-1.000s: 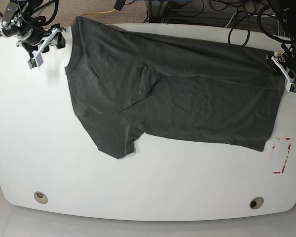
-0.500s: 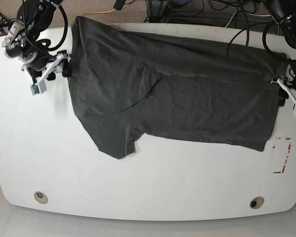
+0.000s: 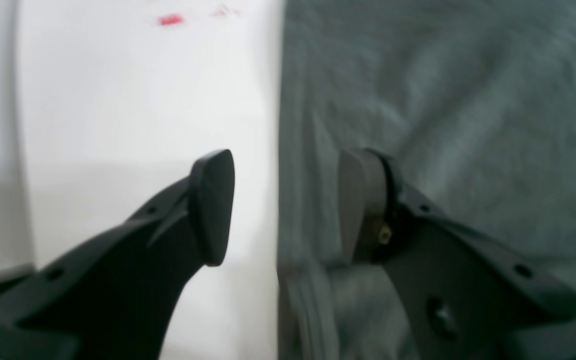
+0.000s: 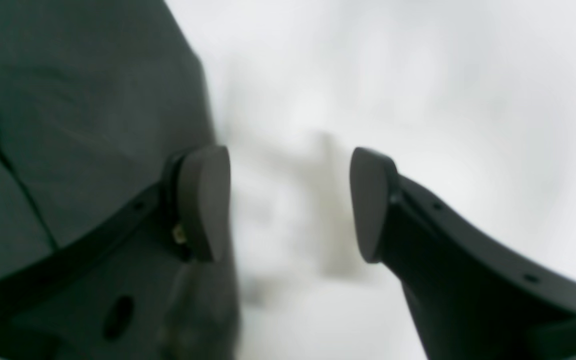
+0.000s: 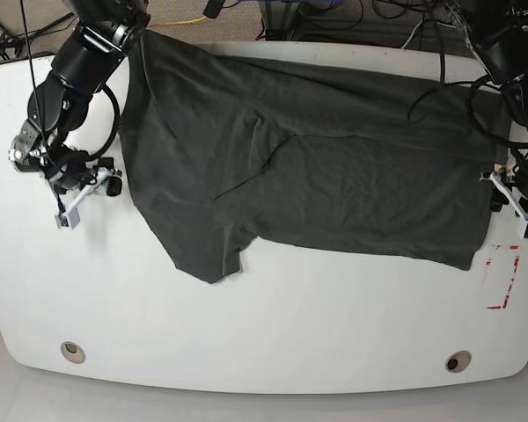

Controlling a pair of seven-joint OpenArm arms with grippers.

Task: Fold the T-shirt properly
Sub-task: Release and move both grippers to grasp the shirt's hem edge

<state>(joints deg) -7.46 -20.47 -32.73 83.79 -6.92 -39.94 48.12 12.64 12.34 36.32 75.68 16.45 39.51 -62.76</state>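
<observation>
A: Where's the shirt (image 5: 317,167) right now?

B: Spread across the table (image 5: 264,325), wrinkled, one sleeve pointing toward the near edge. A diagonal fold runs across the chest. Its far edge reaches the table's back rim.

A: Your left gripper (image 3: 283,205)?

B: Jaws apart, holding nothing. It straddles the shirt's edge — one finger (image 3: 363,205) over the cloth, the other over bare table. In the base view you see it at the shirt's right side, just above the red marking (image 5: 502,277).

A: And the right gripper (image 4: 290,202)?

B: Same picture — jaws apart, empty. One finger (image 4: 203,202) sits over the shirt's edge, the other over white table. The wrist view is blurred, so you can't tell if the finger touches the cloth. Base view puts it just beside the shirt's left side, near the sleeve.

A: Anything else on the table?

B: Two round holes near the front edge.
</observation>
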